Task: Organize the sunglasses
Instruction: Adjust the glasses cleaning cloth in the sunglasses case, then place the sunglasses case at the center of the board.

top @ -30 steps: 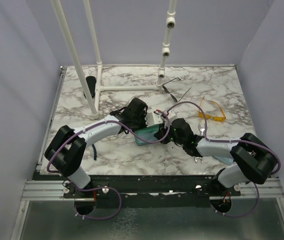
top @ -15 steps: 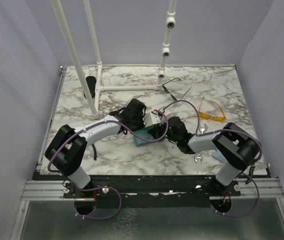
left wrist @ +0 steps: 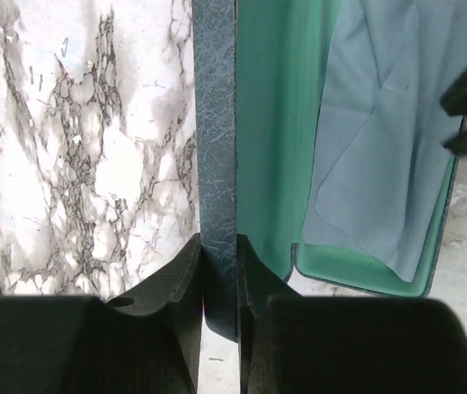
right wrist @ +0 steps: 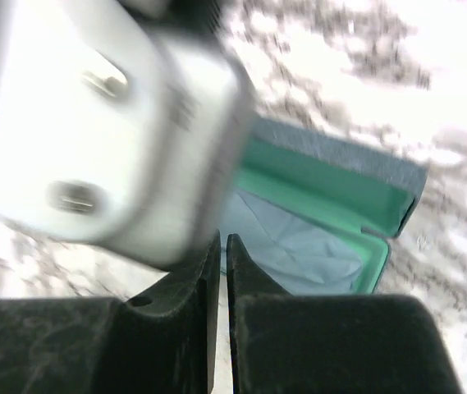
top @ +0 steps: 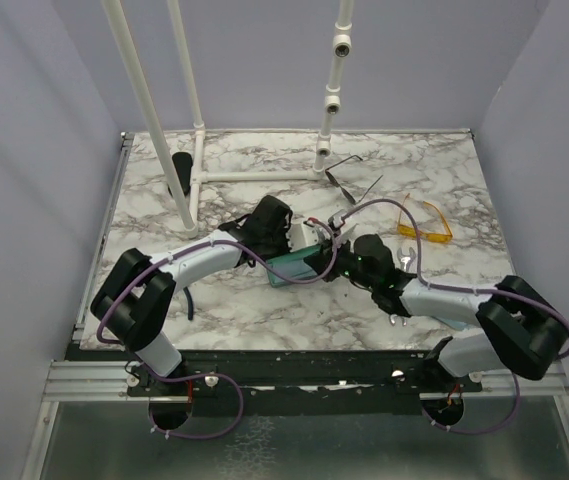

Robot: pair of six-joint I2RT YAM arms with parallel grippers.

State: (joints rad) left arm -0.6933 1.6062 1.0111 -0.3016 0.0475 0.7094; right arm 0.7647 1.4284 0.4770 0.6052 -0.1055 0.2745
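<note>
Left wrist view: left fingers [left wrist: 177, 283] clamped on open case [left wrist: 215, 123] wall, steadying it; right fingers [right wrist: 185, 287] nearly closed over cloth [right wrist: 299, 246] inside, perhaps pinching it, too blurred to confirm.

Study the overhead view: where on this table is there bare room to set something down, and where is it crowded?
Free: the near table edge between the arms, and the far right corner behind the yellow glasses. Crowded: the middle, where left gripper and right gripper meet at the open case, and the far left by the pipes and black case.
</note>
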